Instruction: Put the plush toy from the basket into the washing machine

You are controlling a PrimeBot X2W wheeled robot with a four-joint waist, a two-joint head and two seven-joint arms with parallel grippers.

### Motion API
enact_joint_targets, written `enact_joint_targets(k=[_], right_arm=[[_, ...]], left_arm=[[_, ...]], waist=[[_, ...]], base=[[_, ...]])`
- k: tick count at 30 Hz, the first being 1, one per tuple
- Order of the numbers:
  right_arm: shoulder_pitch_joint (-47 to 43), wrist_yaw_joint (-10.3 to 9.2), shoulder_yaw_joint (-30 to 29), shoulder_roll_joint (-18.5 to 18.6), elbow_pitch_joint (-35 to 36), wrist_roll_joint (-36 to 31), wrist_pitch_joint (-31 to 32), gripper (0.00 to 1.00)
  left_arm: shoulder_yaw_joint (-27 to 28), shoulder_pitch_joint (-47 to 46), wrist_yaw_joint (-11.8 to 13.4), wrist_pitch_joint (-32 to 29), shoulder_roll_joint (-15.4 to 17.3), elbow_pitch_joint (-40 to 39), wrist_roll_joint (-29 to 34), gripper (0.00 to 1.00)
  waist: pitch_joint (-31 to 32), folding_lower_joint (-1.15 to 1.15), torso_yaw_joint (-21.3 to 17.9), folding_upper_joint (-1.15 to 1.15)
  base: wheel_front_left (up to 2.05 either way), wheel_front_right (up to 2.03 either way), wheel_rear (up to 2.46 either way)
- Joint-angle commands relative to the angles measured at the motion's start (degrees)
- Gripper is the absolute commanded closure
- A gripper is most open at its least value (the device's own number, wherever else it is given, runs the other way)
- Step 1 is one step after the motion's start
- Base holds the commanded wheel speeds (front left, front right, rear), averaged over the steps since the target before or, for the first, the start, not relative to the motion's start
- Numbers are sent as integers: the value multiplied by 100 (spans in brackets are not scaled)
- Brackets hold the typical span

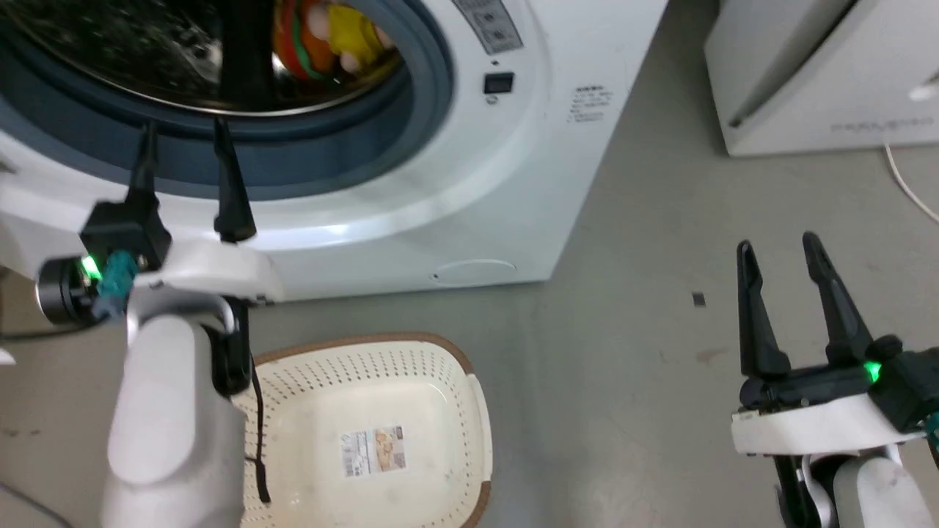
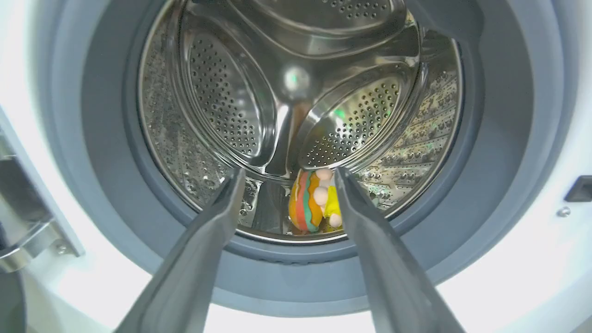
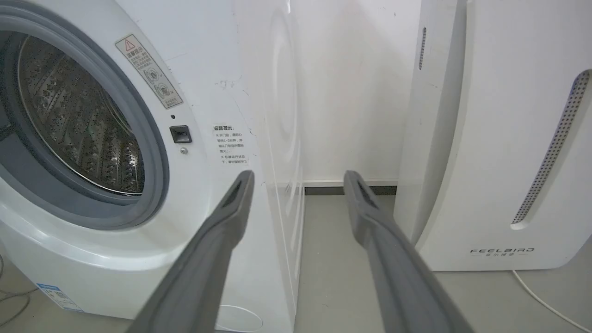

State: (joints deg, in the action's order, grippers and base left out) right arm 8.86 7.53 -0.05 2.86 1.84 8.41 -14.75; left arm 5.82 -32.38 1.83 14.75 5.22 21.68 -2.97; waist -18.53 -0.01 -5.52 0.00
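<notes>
The plush toy point(image 2: 314, 201) lies on the floor of the steel drum, near the front lip, its orange and green striped back to the left and yellow body to the right; it appears at the head view's top too, as the plush toy point(image 1: 330, 37). The washing machine point(image 1: 469, 191) stands with its porthole open. My left gripper point(image 1: 185, 132) is open and holds nothing, its fingertips point(image 2: 233, 182) just outside the grey gasket point(image 2: 296, 273). The cream basket point(image 1: 381, 381) sits on the floor below, with only its label inside. My right gripper point(image 1: 777, 253) is open over the floor.
A white FEELBIRD appliance point(image 3: 504, 138) stands right of the washer, with a narrow floor gap between them. A white cable point(image 1: 910, 187) runs over the grey floor beside it. The door hinge bracket point(image 2: 27, 231) shows at the porthole's left.
</notes>
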Motion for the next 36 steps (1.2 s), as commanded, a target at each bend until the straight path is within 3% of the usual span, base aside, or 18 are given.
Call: enact_joint_targets(k=[1,11,24,36], right_arm=[[-84,-4,-14,1,-26,-42,-25,0],[-459,-4,-181,1,-162,-236,-25,0],[-1036,-4,-283,1,-294,-309,-25,0],[-1261,-4,-372,1,-331,-244,-25,0]], left_arm=[[-18,127,-7,25,-29,-65,15,0],[-168,1287,101,25,-147,-727,158,0],[-393,2723,79,25,-214,-1007,83,0],[-574,3248,7,25,-232,-1261,-84,0]], waist=[[192,1,160,0],[830,1,414,0],[1597,1,636,0],[1817,1,765,0]], base=[[0,0,0],[0,0,0],[0,0,0],[0,0,0]])
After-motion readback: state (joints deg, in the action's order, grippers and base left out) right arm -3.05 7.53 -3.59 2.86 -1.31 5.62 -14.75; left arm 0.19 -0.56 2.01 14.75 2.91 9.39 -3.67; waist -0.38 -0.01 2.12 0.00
